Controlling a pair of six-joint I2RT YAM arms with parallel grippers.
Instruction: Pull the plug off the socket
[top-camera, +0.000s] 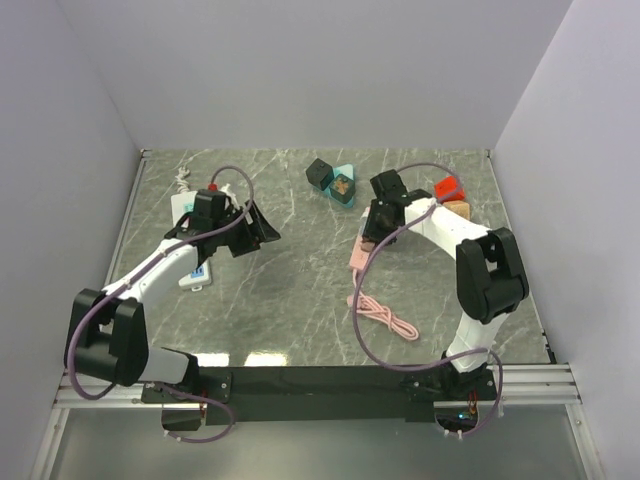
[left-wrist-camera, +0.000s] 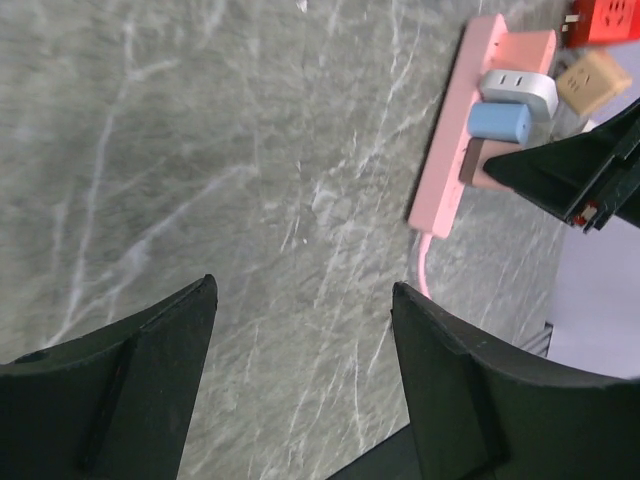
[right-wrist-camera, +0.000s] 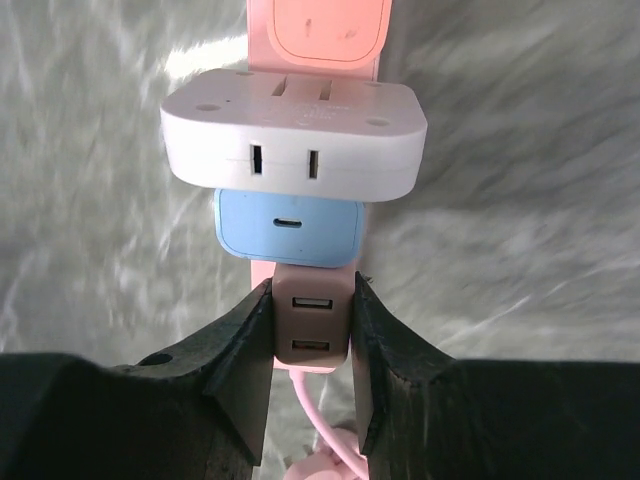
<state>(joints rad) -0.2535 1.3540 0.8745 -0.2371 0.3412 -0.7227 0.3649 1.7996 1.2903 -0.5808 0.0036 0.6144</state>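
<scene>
My right tool (right-wrist-camera: 311, 290) is pinching the brown plug (right-wrist-camera: 311, 335), one finger (right-wrist-camera: 245, 350) pressed flat on its left side, the other on its right side. The brown plug sits in the pink socket strip (right-wrist-camera: 318, 25), at the end nearest the strip's pink cable (top-camera: 385, 315). It shows two USB ports on its upper face. Just beyond it on the same strip is a blue adapter (right-wrist-camera: 290, 225), touching or nearly touching the plug, and past that a wider white adapter (right-wrist-camera: 293, 135). The strip lies flat on the grey marbled tabletop (top-camera: 290, 290), right of centre, with the cable in loose loops toward the near edge. My left tool (left-wrist-camera: 302, 290) is spread wide with nothing between its fingers, hanging above bare tabletop on the left side, well apart from the pink strip. A white socket strip (top-camera: 190, 270) lies under my left arm. A red adapter (top-camera: 448, 187) and a tan adapter (top-camera: 456, 209) sit near my right arm.
</scene>
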